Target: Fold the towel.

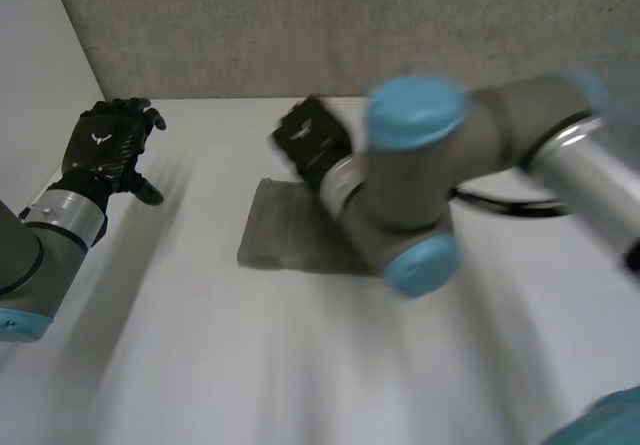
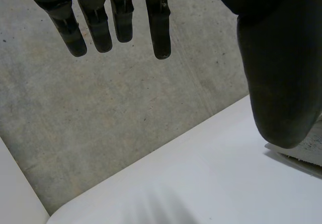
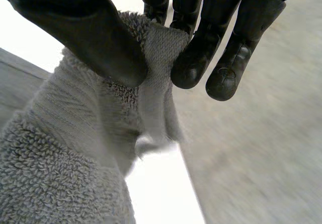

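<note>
The right hand (image 3: pixel 95 43) has an edge of the grey towel (image 1: pixel 285 235) pinched between thumb and fingers, and the rest lies on the white surface (image 1: pixel 200 365). The left hand (image 1: pixel 105 150) hovers well aside, fingers straight and holding nothing. In my judgement the pinched edge should travel low and level, to land even on the opposite edge.

The 2 arms are thick grey tubes with rounded joints closed by light-blue caps; the left arm (image 1: pixel 18 260) ends in a pale silver cuff (image 1: pixel 65 217) at the wrist. Its black left hand (image 1: pixel 105 150) carries a small white mark (image 1: pixel 98 139), perhaps a logo, with slim ridged fingers (image 2: pixel 158 27) and a broad smooth thumb (image 2: pixel 279 83). The right arm (image 1: pixel 400 180) shows 2 blue caps (image 1: pixel 415 110) and a shinier silver forearm (image 1: pixel 590 180), and the black right hand (image 3: pixel 198 53) has glossy, rounded fingertips (image 3: pixel 226 85).
</note>
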Available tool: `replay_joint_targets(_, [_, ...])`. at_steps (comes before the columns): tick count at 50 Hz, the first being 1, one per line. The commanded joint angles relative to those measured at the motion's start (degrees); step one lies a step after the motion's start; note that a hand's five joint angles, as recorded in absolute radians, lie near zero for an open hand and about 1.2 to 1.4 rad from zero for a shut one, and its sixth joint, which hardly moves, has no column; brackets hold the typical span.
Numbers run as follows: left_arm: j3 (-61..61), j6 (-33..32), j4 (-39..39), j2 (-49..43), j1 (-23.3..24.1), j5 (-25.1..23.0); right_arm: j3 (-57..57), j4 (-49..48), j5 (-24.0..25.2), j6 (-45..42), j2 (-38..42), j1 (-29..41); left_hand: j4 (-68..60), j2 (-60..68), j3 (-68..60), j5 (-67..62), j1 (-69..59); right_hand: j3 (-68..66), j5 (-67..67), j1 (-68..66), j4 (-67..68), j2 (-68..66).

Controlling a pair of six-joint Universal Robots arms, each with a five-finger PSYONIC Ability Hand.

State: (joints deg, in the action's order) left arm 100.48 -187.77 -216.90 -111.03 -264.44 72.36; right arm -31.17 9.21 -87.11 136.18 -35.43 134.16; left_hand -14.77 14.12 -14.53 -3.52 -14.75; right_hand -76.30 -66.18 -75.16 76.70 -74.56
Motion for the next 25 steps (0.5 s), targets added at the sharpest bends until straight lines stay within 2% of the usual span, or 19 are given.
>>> replay_joint_targets(1, [0.33, 0.04, -0.02, 0.2, -0.02, -0.02, 8.57, -0.06, -1.04, -0.12, 12.99, 4.69, 4.22, -3.57, 3.98, 2.96, 4.19, 22.38, 22.27, 21.24, -22.79, 20.64])
replay_joint_targets(2, [0.33, -0.05, -0.02, 0.2, 0.07, -0.11, 9.1, -0.15, -1.65, -0.12, 14.49, 5.66, 4.22, -3.57, 3.98, 2.96, 4.19, 49.62, 49.51, 48.48, -50.03, 47.88])
replay_joint_targets(3, [0.33, -0.05, -0.02, 0.2, 0.07, -0.11, 9.11, -0.15, -1.66, -0.12, 14.51, 5.67, 4.22, -3.57, 3.98, 2.96, 4.19, 49.89, 49.78, 48.75, -50.3, 48.16])
replay_joint_targets(4, [0.33, -0.05, -0.02, 0.2, 0.07, -0.11, 9.19, -0.33, -2.44, -0.12, 14.86, 5.84, 4.22, -3.57, 3.98, 2.96, 4.19, 61.72, 61.6, 60.58, -62.12, 59.98])
replay_joint_targets(6, [0.24, -0.05, -0.1, 0.2, 0.07, -0.11, 9.54, -0.33, -3.41, -0.04, 14.51, 5.85, 4.22, -3.57, 3.98, 2.96, 4.19, 66.3, 66.18, 65.16, -66.7, 64.56])
replay_joint_targets(13, [0.24, -0.14, -0.37, -0.42, 0.16, -0.2, 10.95, 0.11, -4.47, 0.58, 7.92, 4.7, 4.22, -3.57, 3.98, 2.96, 4.19, 66.3, 66.18, 65.16, -66.7, 64.56])
replay_joint_targets(15, [0.24, -0.22, -0.37, -0.51, 0.16, -0.2, 9.91, 0.64, -4.65, 0.75, 3.37, 2.08, 4.22, -3.57, 3.98, 2.96, 4.19, 66.3, 66.18, 65.16, -66.7, 64.56])
replay_joint_targets(18, [0.33, -0.23, -0.37, -0.6, 0.16, -0.2, 9.11, 1.08, -4.82, 1.19, 0.97, 0.92, 4.22, -3.57, 3.98, 2.96, 4.19, 66.3, 66.18, 65.16, -66.7, 64.56])
replay_joint_targets(20, [0.42, -0.31, -0.28, -0.6, 0.24, -0.2, 5.35, 3.7, -5.17, 4.08, -4.1, -2.13, 4.22, -3.57, 3.98, 2.96, 4.19, 66.3, 66.18, 65.16, -66.7, 64.56])
replay_joint_targets(25, [0.68, -0.31, -0.28, -0.6, 0.24, -0.2, -1.79, 8.46, -5.26, 11.13, -9.22, -7.34, 4.22, -3.57, 3.98, 2.96, 4.19, 60.66, 60.55, 59.52, -61.07, 58.92])
